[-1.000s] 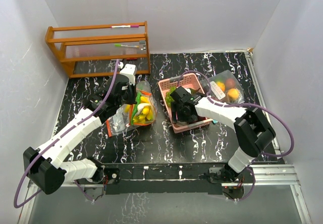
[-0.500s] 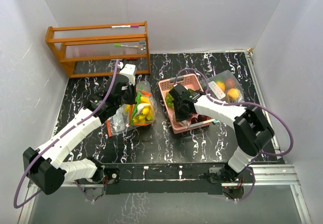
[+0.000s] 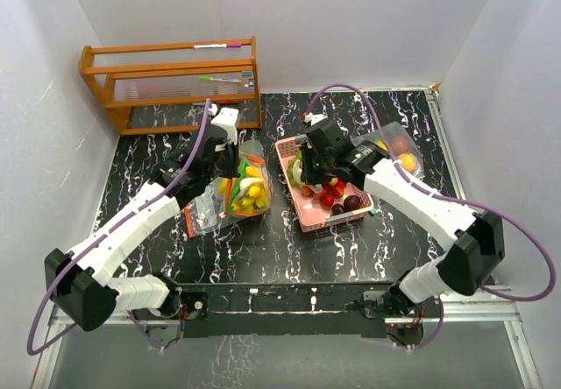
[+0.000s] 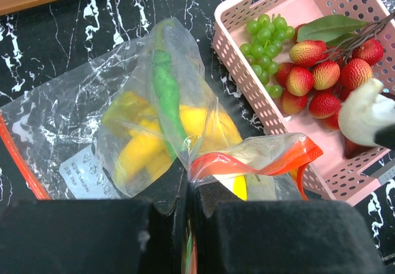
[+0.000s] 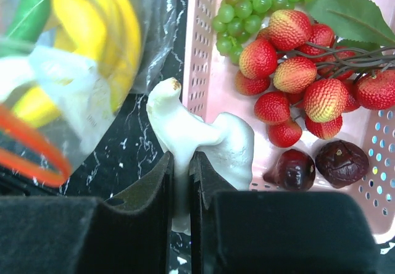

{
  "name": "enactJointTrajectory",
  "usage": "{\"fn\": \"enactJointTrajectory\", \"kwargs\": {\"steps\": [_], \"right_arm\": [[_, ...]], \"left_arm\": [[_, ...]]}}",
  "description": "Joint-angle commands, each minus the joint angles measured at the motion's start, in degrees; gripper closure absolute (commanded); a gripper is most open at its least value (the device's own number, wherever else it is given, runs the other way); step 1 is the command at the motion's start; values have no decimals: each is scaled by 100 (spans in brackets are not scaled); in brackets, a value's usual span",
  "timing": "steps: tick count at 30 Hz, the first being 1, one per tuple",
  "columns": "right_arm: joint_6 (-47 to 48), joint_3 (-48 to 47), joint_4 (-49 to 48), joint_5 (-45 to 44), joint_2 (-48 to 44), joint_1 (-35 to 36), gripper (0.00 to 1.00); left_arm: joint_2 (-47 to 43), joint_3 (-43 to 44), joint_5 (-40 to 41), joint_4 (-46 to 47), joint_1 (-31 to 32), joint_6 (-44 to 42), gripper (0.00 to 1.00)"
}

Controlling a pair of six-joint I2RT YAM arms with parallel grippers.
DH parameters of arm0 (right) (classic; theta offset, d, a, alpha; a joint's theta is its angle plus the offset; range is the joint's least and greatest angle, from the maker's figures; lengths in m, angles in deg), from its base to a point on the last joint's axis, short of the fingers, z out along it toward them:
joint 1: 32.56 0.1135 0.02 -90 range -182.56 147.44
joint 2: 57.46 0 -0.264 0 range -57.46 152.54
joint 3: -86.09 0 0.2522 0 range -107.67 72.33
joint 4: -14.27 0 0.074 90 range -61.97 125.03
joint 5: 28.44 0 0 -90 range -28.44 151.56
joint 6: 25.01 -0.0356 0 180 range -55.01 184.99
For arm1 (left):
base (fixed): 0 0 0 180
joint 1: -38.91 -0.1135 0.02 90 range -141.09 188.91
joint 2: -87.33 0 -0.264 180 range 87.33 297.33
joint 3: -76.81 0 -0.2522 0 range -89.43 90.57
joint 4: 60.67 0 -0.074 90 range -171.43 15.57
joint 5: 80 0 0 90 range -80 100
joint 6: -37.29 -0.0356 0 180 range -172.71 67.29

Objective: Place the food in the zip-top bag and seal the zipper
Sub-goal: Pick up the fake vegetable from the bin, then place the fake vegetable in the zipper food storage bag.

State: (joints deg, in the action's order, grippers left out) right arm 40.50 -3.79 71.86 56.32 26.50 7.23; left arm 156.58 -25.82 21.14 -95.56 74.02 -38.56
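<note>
Food piece [image 5: 203,138], white, now lifted clear of pink tray [image 5: 196,52], pinched in R gripper [image 5: 182,163] mid-frame, just right of bag [image 4: 154,120]; L gripper [image 4: 188,190] clamps bag mouth. Drop-in looks next.

Nothing legible anywhere in these views, no word or number that could be made out. The clear bag [image 4: 62,120] on the bench carried a white printed patch [image 4: 86,175] on its lower part, and the faint grey lines on it were too blurred to read. In the top view, the second bag [image 3: 399,148] at the far right showed a small white label [image 3: 377,154], far too small to tell any lettering. No brand or sign showed anywhere else.
</note>
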Motion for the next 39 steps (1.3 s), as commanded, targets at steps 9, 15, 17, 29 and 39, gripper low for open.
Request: {"fn": "enactJointTrajectory", "kwargs": {"steps": [9,15,17,29,39], "right_arm": [[336,182,-1100,2519,-949,45,92],[-307,308,-1793,2627,-593,97,92],[-556,309,-2086,2742,-484,99,92],[-1505,-422,-2153,2286,515,100,92],[-2222,-732,-2582,625,824,260,92]], "left_arm": [[639,831,-236,320,22,-17,100],[724,829,-315,457,22,-52,100],[698,817,-292,469,22,-61,100],[441,564,-600,610,22,10,100],[116,-39,-1190,986,22,354,100]]}}
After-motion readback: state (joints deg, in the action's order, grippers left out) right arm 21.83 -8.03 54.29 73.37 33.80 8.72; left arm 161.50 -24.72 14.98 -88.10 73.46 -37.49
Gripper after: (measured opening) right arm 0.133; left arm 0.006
